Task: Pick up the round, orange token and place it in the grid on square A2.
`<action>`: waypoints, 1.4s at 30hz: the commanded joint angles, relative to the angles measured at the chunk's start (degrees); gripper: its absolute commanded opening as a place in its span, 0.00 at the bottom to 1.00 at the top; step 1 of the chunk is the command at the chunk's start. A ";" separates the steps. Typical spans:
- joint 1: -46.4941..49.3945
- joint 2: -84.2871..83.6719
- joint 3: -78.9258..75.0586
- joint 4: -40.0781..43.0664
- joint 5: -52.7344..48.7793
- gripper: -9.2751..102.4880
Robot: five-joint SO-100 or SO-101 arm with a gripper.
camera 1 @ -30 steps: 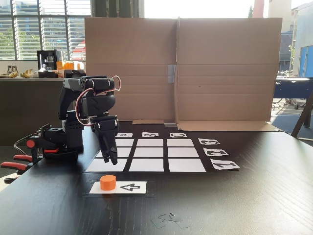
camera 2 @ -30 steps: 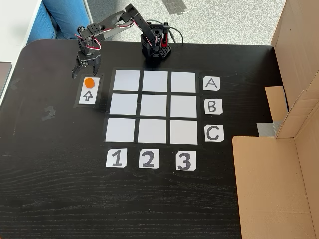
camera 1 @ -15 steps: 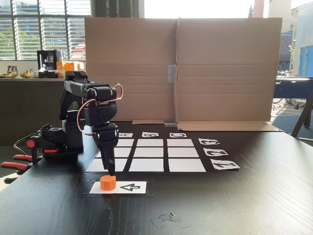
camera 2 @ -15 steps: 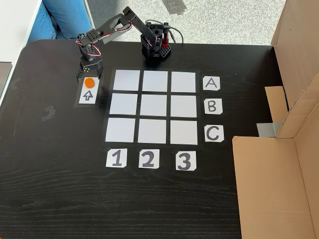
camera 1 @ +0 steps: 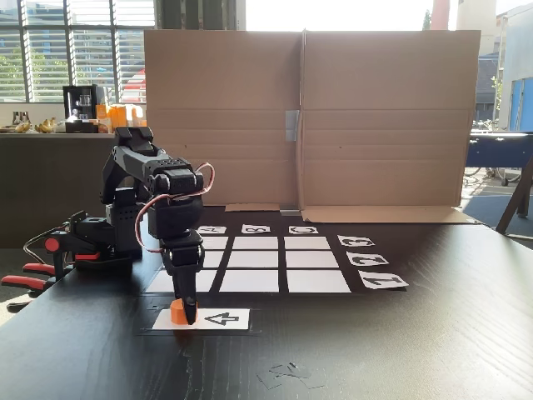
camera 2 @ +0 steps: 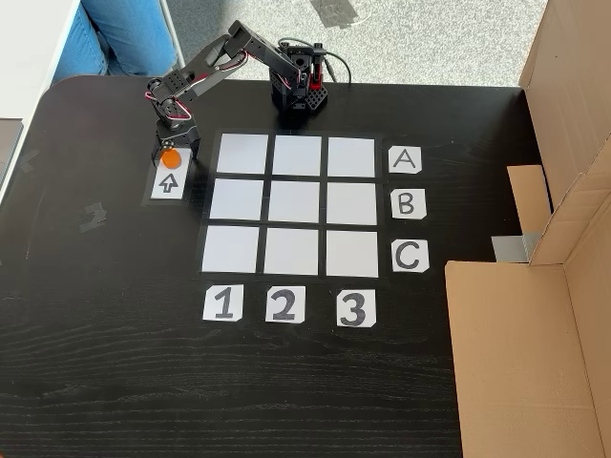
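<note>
From the front fixed view, at about nine o'clock on the dark counter (camera 1: 400, 350), the claw (camera 1: 185, 315) points straight down onto the token (camera 1: 177, 312). One dark finger stands in front of the orange puck and covers its right side. The token sits on the white arrow card (camera 1: 218, 318), on its blank end. From this angle I cannot tell whether the fingers are pressed on the puck or only straddling it; the high fixed view shows the claw (camera 2: 169, 156) over the token (camera 2: 170, 158), no clearer.

To the right lies the grid (camera 2: 297, 205), and square A2 (camera 2: 297, 156) is its middle cell in the row level with the A card, roughly three o'clock from the token.

The grasp wants both fingers low on the puck's sides and centred, closing gently so it does not squirt out. I'd lift straight up before swinging across.
</note>
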 commanded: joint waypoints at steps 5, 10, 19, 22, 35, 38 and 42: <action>1.23 -0.62 -3.25 -1.14 0.53 0.28; 1.67 -0.70 -3.52 -1.23 0.35 0.07; 5.71 3.25 -3.16 -3.43 0.26 0.07; 7.21 6.59 -2.64 -3.69 -0.26 0.07; 9.76 24.17 3.60 -4.22 -10.90 0.07; 9.67 28.83 5.62 -4.22 -15.73 0.07; 9.32 36.12 9.40 -4.13 -23.73 0.07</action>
